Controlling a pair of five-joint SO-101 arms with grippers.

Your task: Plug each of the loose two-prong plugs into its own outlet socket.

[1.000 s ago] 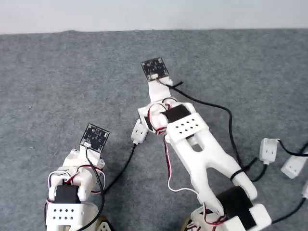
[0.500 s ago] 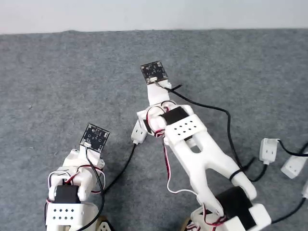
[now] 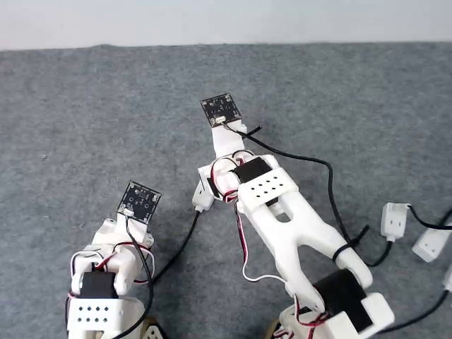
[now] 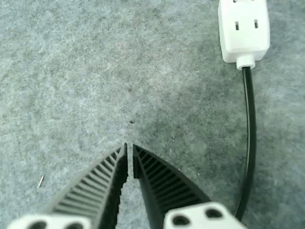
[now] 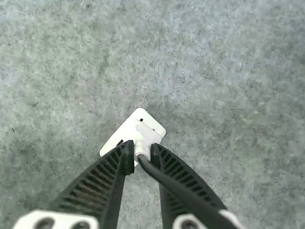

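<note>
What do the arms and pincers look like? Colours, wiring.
Left arm and right arm: white plastic shells, black servos, red, white and black wires. Left pincer and right pincer: black ribbed fingers tapering to points, white bases. Dark square wrist boards.

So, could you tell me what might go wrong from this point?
The right tool pinches the white plastic connector block only at its cord neck, so the block may pivot or slip. Its black cord runs back through the tool and could snag or tug it askew.

Grey felt mat (image 3: pixel 85 106) runs back to a pale wall (image 3: pixel 212 21).
</note>
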